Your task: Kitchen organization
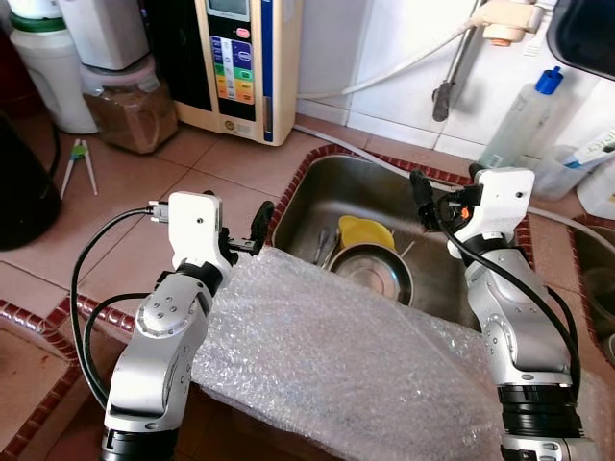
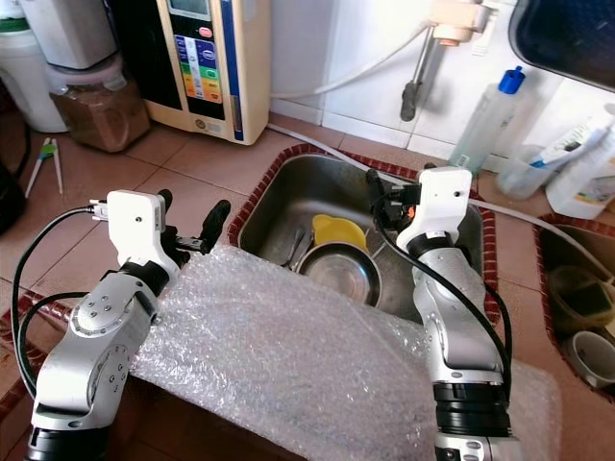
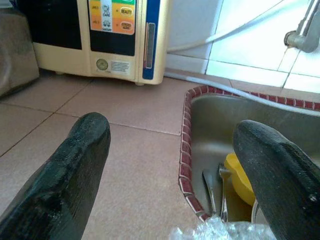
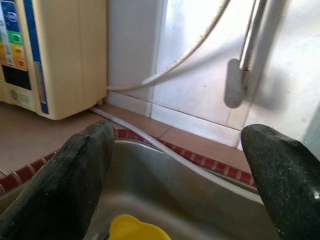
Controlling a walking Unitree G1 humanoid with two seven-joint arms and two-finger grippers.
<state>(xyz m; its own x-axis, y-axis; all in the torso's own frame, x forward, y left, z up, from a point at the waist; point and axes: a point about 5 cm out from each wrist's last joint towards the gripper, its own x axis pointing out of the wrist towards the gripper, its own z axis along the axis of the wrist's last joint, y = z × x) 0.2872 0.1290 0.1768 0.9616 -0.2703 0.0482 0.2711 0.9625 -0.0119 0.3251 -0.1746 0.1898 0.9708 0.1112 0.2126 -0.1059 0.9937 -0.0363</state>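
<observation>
Bubble wrap (image 1: 327,355): it lies nearest, draped over the front edge of the counter, between the two arms.
Left gripper (image 1: 252,230): fingers apart and empty, above the tiled counter just beside the sink's left rim.
Right gripper (image 1: 430,197): fingers apart and empty, over the sink.
Sink (image 1: 317,197): it holds a steel bowl (image 1: 377,273), a yellow cup (image 1: 365,232) and cutlery.
Water machine (image 1: 235,62): it stands at the back wall.
</observation>
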